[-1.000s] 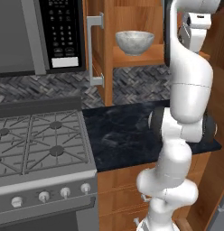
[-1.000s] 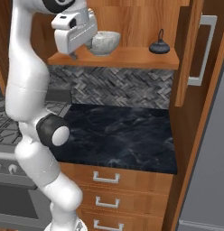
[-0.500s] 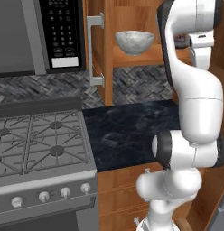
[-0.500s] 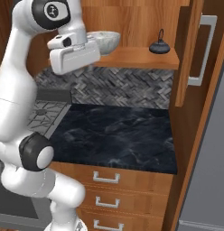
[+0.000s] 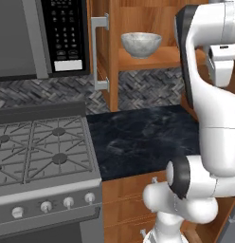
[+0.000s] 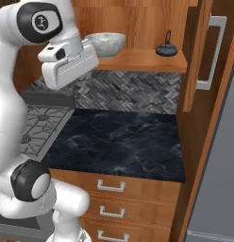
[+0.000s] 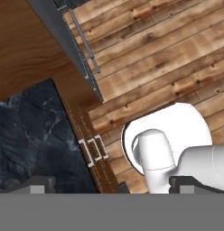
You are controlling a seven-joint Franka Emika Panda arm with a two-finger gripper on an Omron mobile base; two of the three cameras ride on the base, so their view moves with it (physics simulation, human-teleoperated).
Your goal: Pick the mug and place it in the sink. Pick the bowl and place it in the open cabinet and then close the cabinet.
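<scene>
The bowl (image 5: 140, 44) sits upright on the inner wooden shelf (image 6: 152, 60) of the cabinet (image 5: 138, 28), toward its left end, with the small dark teapot (image 6: 167, 48) standing well apart from it near the right end of the same shelf. In the left base view the bowl lies up and to the left of my hand, which hangs in front of the cabinet's right part, apart from the shelf and touching nothing. In the right base view my hand's white housing partly overlaps the bowl's left side, so the bowl shows just above and behind it. My hand camera looks down past the black marbled tabletop (image 7: 28, 135), the wooden drawers (image 7: 93, 151) with their silver handles and the plank floor (image 7: 168, 58). My fingers (image 7: 111, 187) show as two small dark tips at the bottom edge of that view, set wide apart with nothing between them, so they are spread and carrying nothing. The cabinet door (image 6: 201, 52) stands swung out to the right, its silver bar handle (image 6: 214, 52) facing outward.
</scene>
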